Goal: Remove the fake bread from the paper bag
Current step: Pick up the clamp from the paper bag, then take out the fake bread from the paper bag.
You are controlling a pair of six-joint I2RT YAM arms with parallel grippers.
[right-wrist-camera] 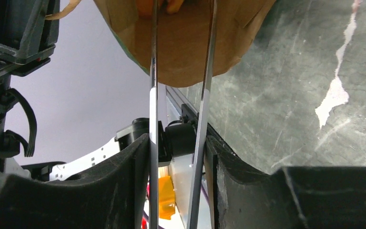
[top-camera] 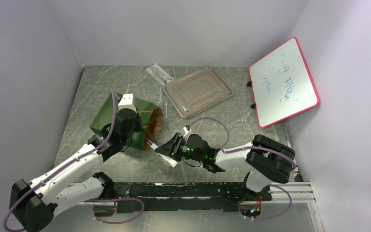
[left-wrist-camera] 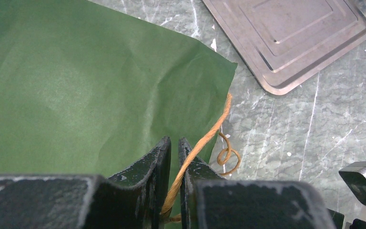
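Left of the tray point(top-camera: 198, 91), the paper bag point(top-camera: 104, 117) lies sideways, mouth pointing right toward the parted right gripper point(right-wrist-camera: 177, 148); left gripper point(left-wrist-camera: 174, 145) clamps its handle point(left-wrist-camera: 210, 135).

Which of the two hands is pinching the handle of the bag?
The left hand, shut on the tan handle; the right hand only faces the paper bag's mouth.
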